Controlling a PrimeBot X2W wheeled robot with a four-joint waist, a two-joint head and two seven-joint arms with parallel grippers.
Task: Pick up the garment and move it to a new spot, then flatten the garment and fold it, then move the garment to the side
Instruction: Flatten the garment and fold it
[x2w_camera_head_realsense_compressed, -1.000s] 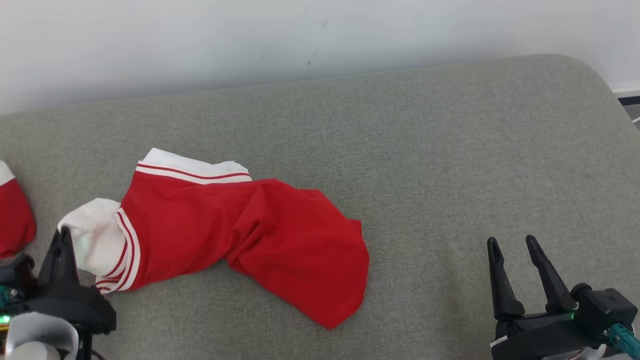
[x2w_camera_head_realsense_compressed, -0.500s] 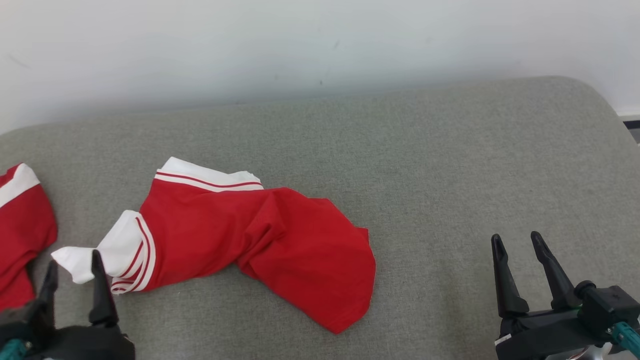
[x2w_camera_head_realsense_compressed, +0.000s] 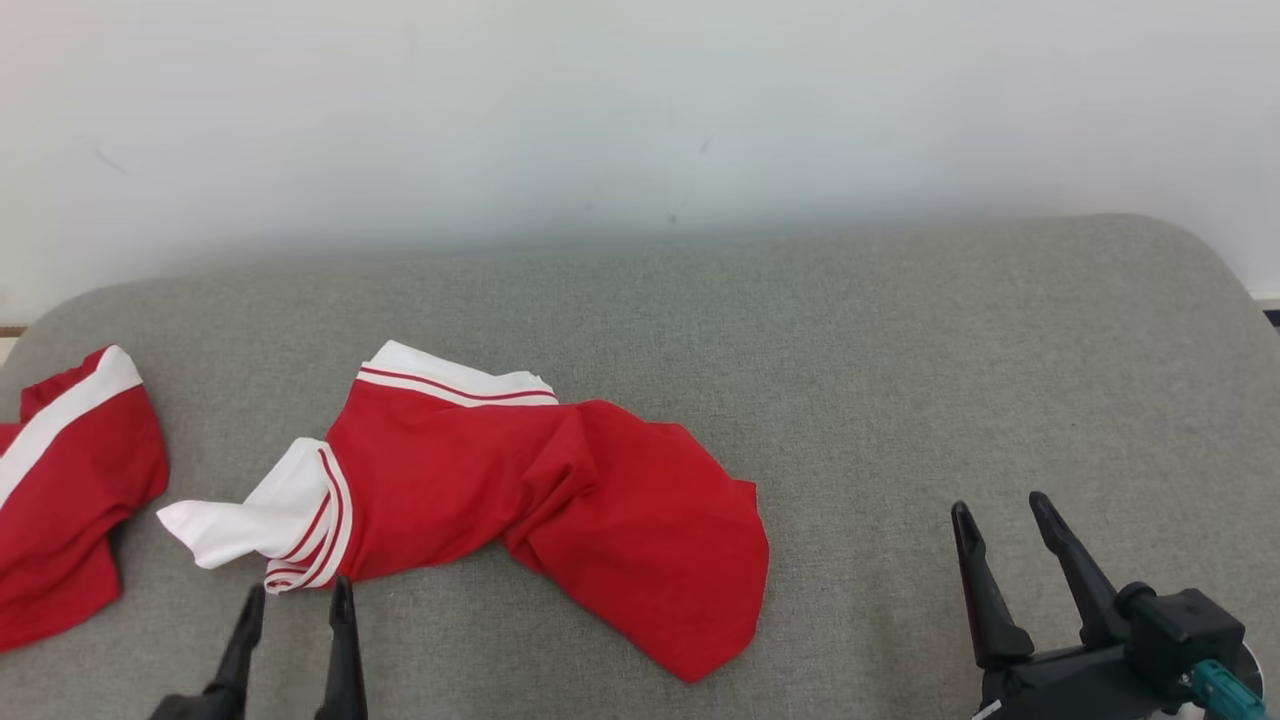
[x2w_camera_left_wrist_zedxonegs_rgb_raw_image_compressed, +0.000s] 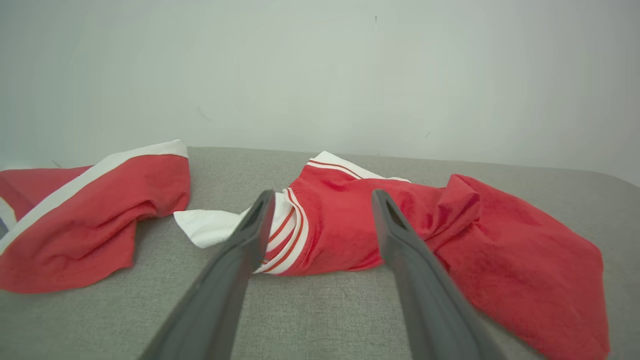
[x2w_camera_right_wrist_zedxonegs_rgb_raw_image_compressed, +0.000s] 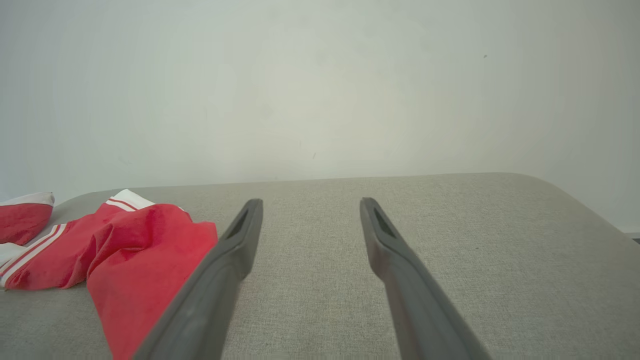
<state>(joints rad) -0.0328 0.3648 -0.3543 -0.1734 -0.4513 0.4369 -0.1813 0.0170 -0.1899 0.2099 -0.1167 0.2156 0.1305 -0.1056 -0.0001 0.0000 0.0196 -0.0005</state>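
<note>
Red, white-trimmed crumpled fabric garment (x2w_camera_head_realsense_compressed: 540, 500) lies free; left gripper (x2w_camera_head_realsense_compressed: 300, 587) and right gripper (x2w_camera_head_realsense_compressed: 1001, 503) gape empty. Similar red cloth (x2w_camera_head_realsense_compressed: 70, 500) at nine o'clock could be grabbed mistakenly.

Cushioned surface (x2w_camera_head_realsense_compressed: 900, 350) with the wall (x2w_camera_head_realsense_compressed: 640, 120) directly behind it. Garment (x2w_camera_head_realsense_compressed: 560, 500) lies on the surface, left of centre, cuffed end toward the left. Second garment (x2w_camera_head_realsense_compressed: 70, 500) on the surface at the far left edge, apart from the first. Left gripper (x2w_camera_head_realsense_compressed: 300, 586) at the near edge, just before the garment's cuffed end, not touching. Right gripper (x2w_camera_head_realsense_compressed: 1001, 503) at the near right, well apart from both garments.
</note>
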